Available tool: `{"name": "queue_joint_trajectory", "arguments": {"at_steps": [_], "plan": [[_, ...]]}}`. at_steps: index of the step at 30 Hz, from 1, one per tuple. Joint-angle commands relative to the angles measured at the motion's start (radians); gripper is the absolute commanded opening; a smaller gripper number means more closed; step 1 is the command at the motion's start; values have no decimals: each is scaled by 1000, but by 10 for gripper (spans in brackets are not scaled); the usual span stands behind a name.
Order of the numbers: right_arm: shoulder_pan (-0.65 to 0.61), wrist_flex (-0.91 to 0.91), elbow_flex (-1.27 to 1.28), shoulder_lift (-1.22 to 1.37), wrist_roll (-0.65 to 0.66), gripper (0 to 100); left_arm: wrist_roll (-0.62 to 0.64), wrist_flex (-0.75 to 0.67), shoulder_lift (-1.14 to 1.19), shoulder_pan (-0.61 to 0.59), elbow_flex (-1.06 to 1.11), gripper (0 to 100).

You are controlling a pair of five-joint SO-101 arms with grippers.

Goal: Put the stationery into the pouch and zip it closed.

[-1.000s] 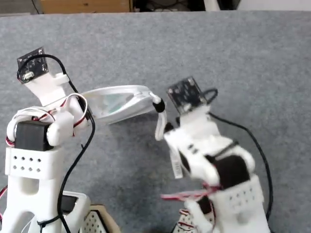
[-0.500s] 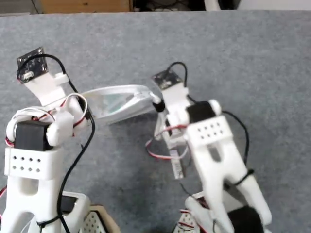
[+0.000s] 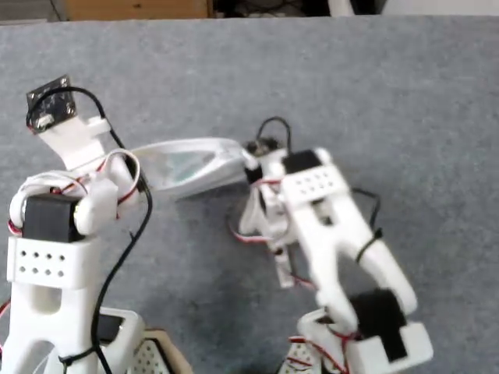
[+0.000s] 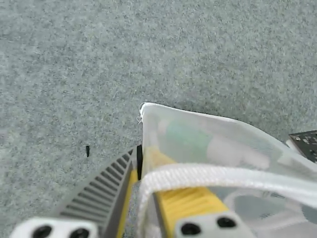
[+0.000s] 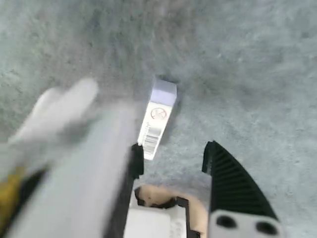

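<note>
Now the right arm (image 3: 327, 226) has shifted a little to the left, and its wrist leans by the right end of the pouch (image 3: 187, 165). The pouch and the left arm haven't moved.

Right hand (image 5: 173, 146): spread, nothing in it, hanging over a bar (image 5: 158, 119) that lies loose on the table (image 3: 390, 93), near side of the pouch. Judgement: one stationery piece is still outside, so the task isn't done, the zip comes later and this looks like the approach to a pick.

Left hand (image 4: 140, 166): pinching the pouch's left edge, holding it half lifted.

Materials:
- Pouch: soft, see-through white mesh with a thick woven rim cord; floppy, sags away from the held edge. A green piece (image 4: 185, 138) and pale rounded shapes show through the mesh, so some items are already inside.
- Bar: small, white, boxy and rigid, with a printed label on top and flat faces. Should pinch easily across its short sides.
- Table: grey, felt-like, matte cover. Likely grippy, so the bar shouldn't slide much.
</note>
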Motion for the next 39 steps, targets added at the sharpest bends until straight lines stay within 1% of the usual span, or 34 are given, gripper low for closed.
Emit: {"name": "queue_joint_trajectory", "arguments": {"at_steps": [1,5,10,15,22,29,35,39], "plan": [[2,-51,-41,62,3,205,8,0,12,-19,4,29],[-61,-97,-41,125,0,205,8,0,12,-19,5,29],[-114,-166,-42,157,-64,205,8,0,12,-19,7,29],[-110,-203,-42,199,-63,201,8,0,12,-19,8,29],[-109,-224,-45,355,-63,200,8,0,12,-19,8,29],[-107,-272,-47,404,-63,96,8,0,12,-19,8,29],[-95,-276,-48,403,-55,85,8,0,12,-19,8,29],[-28,-270,-82,403,-52,74,8,0,12,-19,8,29]]}}
